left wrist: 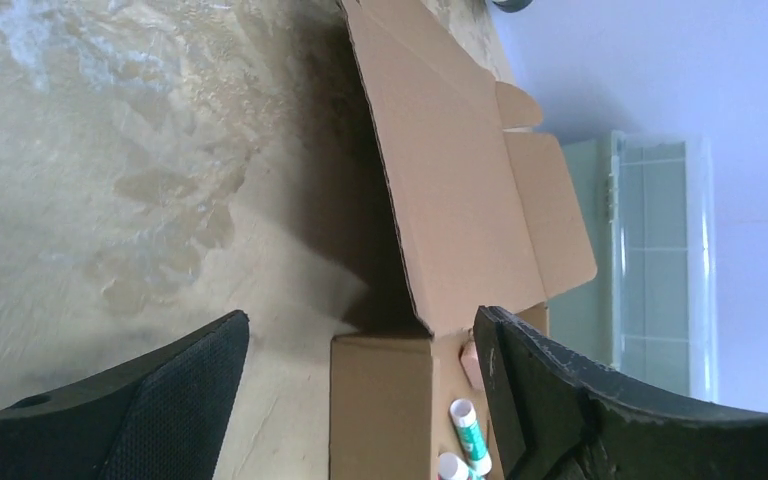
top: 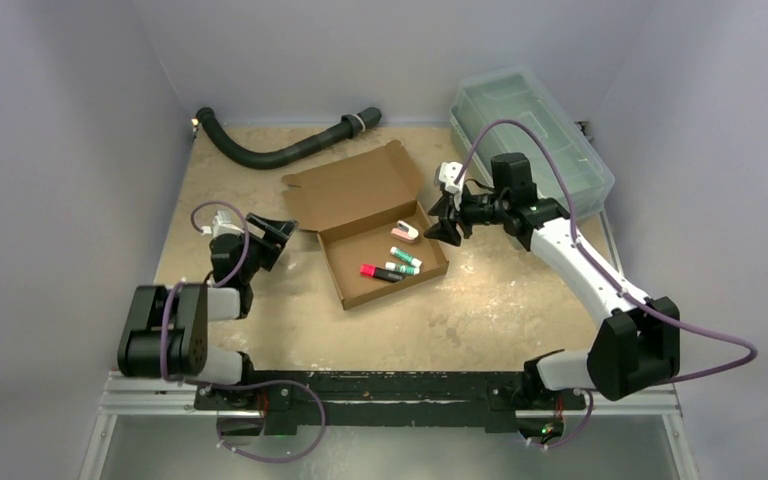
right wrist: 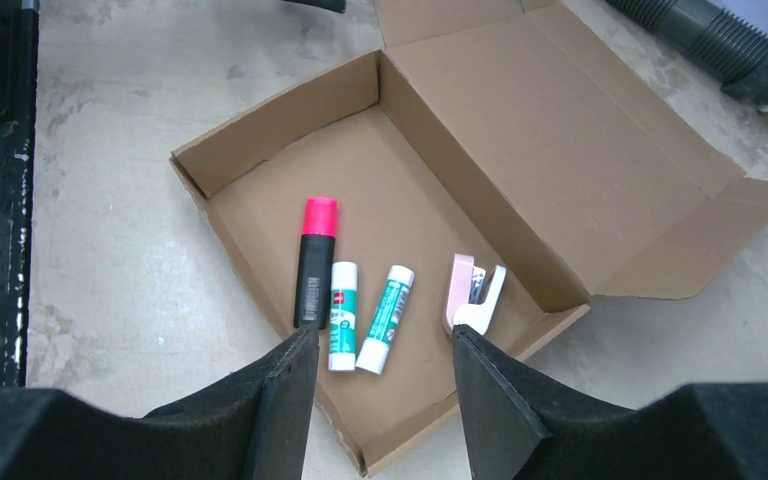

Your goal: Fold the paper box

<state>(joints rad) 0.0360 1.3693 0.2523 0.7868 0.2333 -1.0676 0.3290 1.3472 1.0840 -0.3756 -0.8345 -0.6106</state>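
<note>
box [top: 378, 232] sits mid tabletop [top: 480, 300], lid [top: 350, 190] open, marker [right wrist: 315, 265] etc inside. left gripper [top: 280, 238] wide open, right gripper [top: 442, 218] part open, both empty. you shld catch lid's left edge w/ left, steady box w/ right.

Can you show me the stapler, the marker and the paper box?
stapler [right wrist: 458, 285]: right wrist view, its pink body.
marker [right wrist: 312, 285]: right wrist view, its black barrel.
paper box [right wrist: 560, 140]: right wrist view, its open lid panel.
</note>
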